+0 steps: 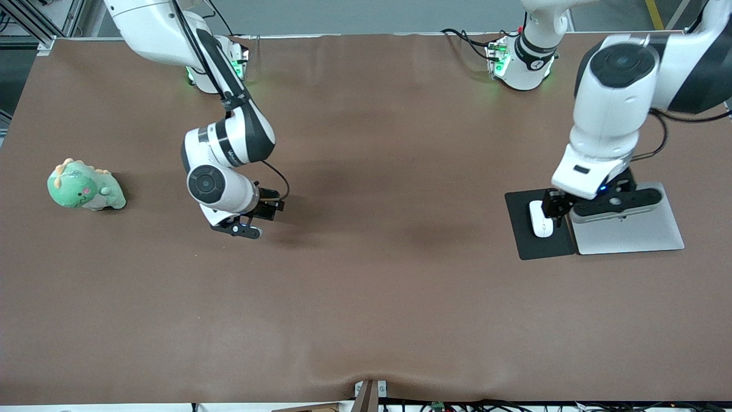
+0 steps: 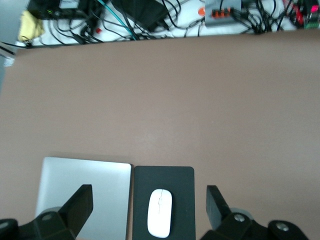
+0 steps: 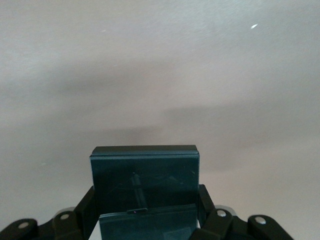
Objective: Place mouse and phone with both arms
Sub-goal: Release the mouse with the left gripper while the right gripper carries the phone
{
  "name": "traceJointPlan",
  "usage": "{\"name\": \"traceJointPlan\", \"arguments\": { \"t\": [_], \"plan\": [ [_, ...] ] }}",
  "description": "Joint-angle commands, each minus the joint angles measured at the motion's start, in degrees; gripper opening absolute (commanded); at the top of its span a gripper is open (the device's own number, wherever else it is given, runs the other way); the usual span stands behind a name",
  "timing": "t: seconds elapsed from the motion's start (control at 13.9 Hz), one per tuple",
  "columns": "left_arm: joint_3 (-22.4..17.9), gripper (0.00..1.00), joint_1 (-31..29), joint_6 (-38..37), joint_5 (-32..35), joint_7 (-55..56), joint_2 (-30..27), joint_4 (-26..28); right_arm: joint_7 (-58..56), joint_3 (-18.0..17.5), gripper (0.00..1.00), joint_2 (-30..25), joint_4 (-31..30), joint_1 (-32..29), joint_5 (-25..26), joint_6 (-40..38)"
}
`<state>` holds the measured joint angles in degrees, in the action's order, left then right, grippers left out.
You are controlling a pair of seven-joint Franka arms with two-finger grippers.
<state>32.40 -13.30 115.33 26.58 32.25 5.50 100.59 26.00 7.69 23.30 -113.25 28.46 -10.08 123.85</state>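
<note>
Mid-height in the front frame, toward the left arm's end of the table (image 1: 366,309): mouse (image 1: 541,220) lying on a black mouse pad (image 1: 540,245), just beside a closed silver laptop (image 1: 635,232). Directly over the mouse, left gripper (image 1: 557,205), jaws spread wide, holding nothing. At about the same height in the frame, toward the right arm's end: right gripper (image 1: 254,220), clamped tight on the phone (image 3: 145,175), over bare tabletop. Slightly higher in the frame, near that end's edge, a green plush dinosaur (image 1: 86,186).

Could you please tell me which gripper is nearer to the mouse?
Left. The open left gripper hovers directly over the mouse on the mouse pad; the right gripper, holding the phone, is mid-table.
</note>
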Motion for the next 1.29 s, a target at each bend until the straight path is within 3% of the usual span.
{"name": "traceJointPlan", "arguments": {
  "t": [0.0,0.29,0.36,0.57,0.72,0.86,1.01,1.08,1.22],
  "plan": [
    [0.9,1.00,-0.3,-8.3,-4.8,-2.4,0.4,-5.4,-6.0,-0.6,0.00,-4.9,-7.7,-4.0,1.2,3.6],
    [0.0,1.00,-1.6,-22.6,-9.9,-10.3,-2.4,-11.9,-17.2,0.7,0.00,-5.4,-11.4,-11.6,3.6,7.3],
    [1.2,1.00,-5.3,-25.7,-12.6,-14.9,-2.5,-14.6,-19.6,0.7,0.00,-5.5,-12.7,-12.5,3.6,9.2],
    [1.3,1.00,-9.5,-29.1,-17.9,-22.6,-3.7,-15.4,-24.5,0.7,0.00,-5.5,-14.2,-16.1,3.6,9.8],
    [-4.9,1.00,-4.7,-29.1,-20.8,-23.9,-8.2,-12.6,-28.4,0.7,0.00,-5.5,-14.8,-18.9,3.7,10.4],
    [-16.9,1.00,6.3,-30.2,-21.6,-24.6,-9.6,-11.6,-32.0,0.7,0.00,-5.4,-14.8,-21.6,3.7,10.6],
    [-24.1,1.00,12.0,-31.9,-23.3,-26.6,-10.7,-11.5,-32.3,0.8,0.00,-5.3,-15.2,-22.8,3.7,11.4],
    [-27.4,1.00,14.8,-31.9,-24.5,-27.6,-11.1,-11.0,-32.3,0.9,0.00,-5.4,-16.5,-22.9,3.7,12.5],
    [-28.9,1.00,16.9,-31.8,-25.1,-27.5,-12.6,-10.3,-32.3,1.3,0.00,-5.5,-19.3,-22.9,3.7,16.3]
  ]
}}
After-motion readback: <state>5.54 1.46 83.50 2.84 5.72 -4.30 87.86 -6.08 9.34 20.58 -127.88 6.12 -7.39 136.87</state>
